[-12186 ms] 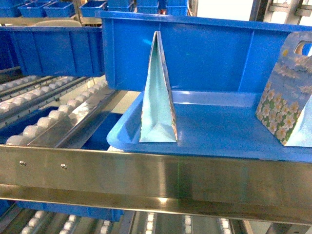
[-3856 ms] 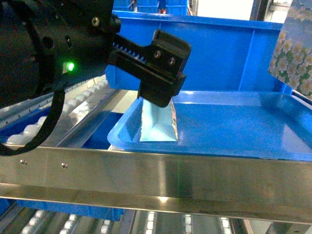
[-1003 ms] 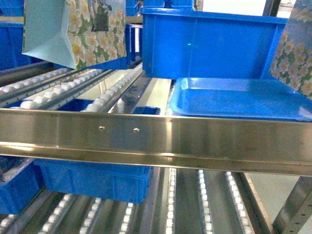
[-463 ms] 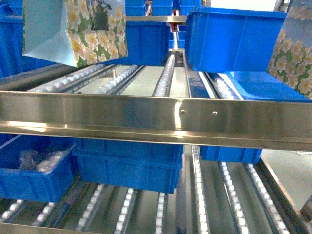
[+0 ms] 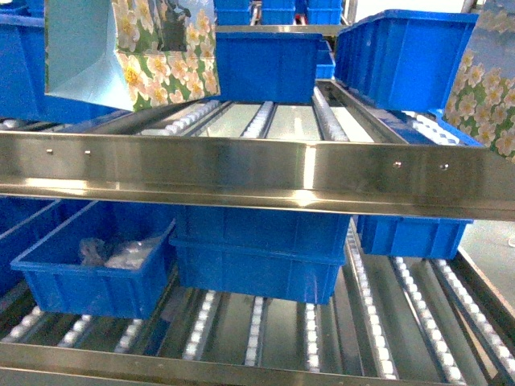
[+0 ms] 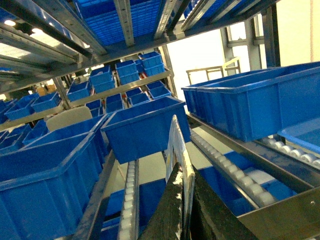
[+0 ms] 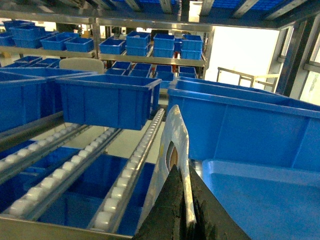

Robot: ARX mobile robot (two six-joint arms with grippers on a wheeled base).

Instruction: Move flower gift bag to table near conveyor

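Right now you have two flower gift bags in the air: the left bag (image 5: 133,52) hangs at the upper left of the head view above the conveyor (image 5: 265,121), and the right bag (image 5: 487,88) hangs at the right edge beside a blue bin (image 5: 406,56). Your left gripper (image 6: 182,187) is pinching the top edge of its bag (image 6: 177,150), dark fingers pressed together on the card, and your right gripper (image 7: 180,190) is pinching the other bag's top (image 7: 172,140) just below the handle hole. The table is nowhere in any view, so you're carrying blind toward it. Watch the steel rail (image 5: 257,173) running across in front of you: my read is that either bag's bottom could snag on it or on a bin rim as you swing away, and a thin grip on a card edge could let a bag slide out. Count: two bags, two grippers, one rail, several bins.
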